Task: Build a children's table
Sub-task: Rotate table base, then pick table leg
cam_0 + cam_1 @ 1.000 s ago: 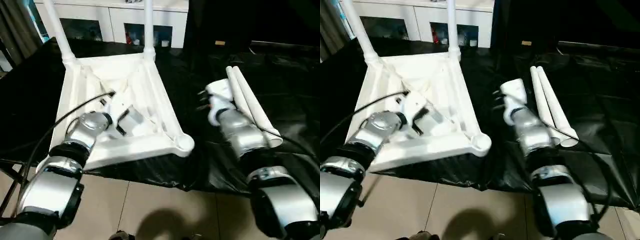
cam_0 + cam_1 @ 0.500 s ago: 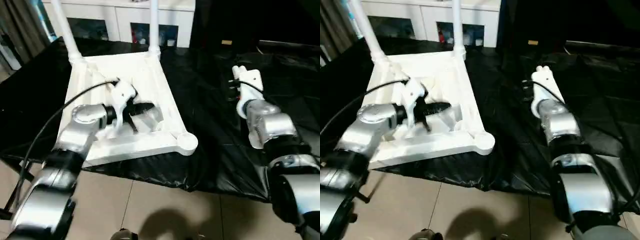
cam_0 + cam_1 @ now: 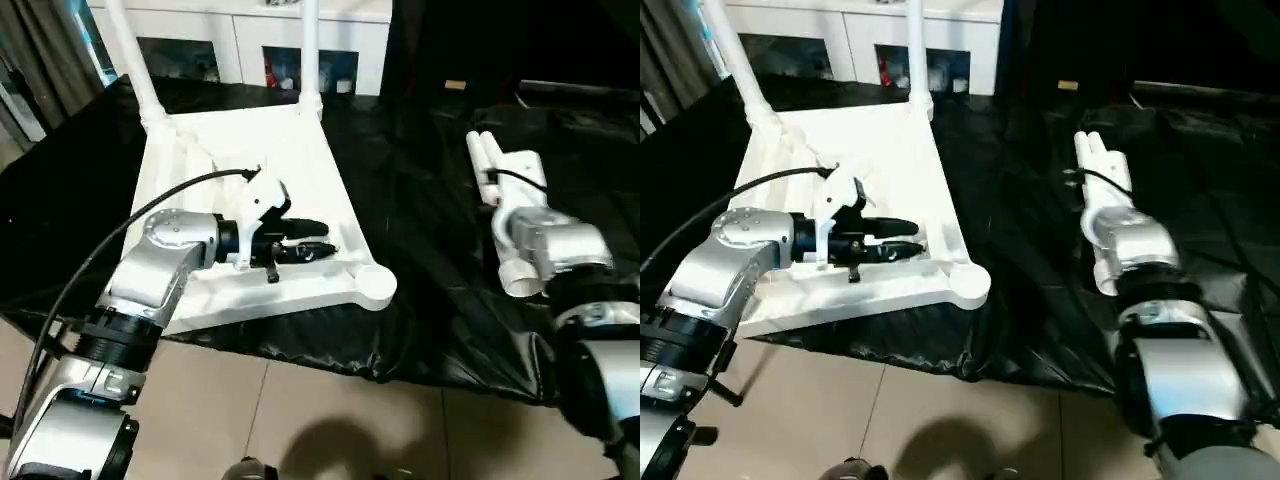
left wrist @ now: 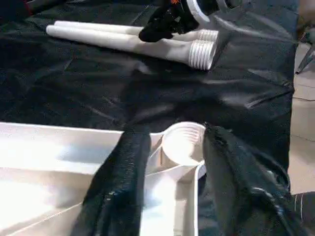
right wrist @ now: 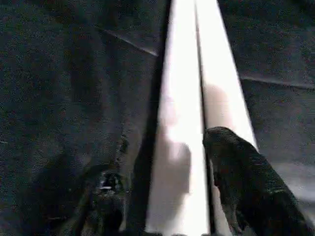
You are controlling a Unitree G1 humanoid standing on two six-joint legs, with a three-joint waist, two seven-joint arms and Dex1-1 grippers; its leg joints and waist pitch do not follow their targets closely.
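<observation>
The children's table point(image 3: 250, 160) lies upside down on the black sheet, ribbed underside up. Two white legs point(image 3: 308, 50) stand in its far sockets. Its near right corner socket point(image 3: 372, 287) is empty. My left gripper point(image 3: 318, 243) is open and points along the near rim at that socket point(image 4: 183, 142), a short way from it. Two loose legs point(image 3: 483, 150) lie side by side to the right, threaded ends point(image 4: 202, 49) toward me. My right gripper point(image 5: 162, 157) is down at them, with one leg point(image 5: 179, 123) between its fingers point(image 5: 246, 187).
A white glass-door cabinet point(image 3: 250, 40) stands behind the work table. The black sheet point(image 3: 420, 250) hangs over the near edge above the tiled floor point(image 3: 300, 420). A black cable point(image 3: 150, 200) loops over my left forearm. Dark curtains point(image 3: 50, 50) hang at the far left.
My left gripper has swung right along the near rim toward the empty corner socket. My right gripper has moved right and forward, from beside the loose legs to over them.
</observation>
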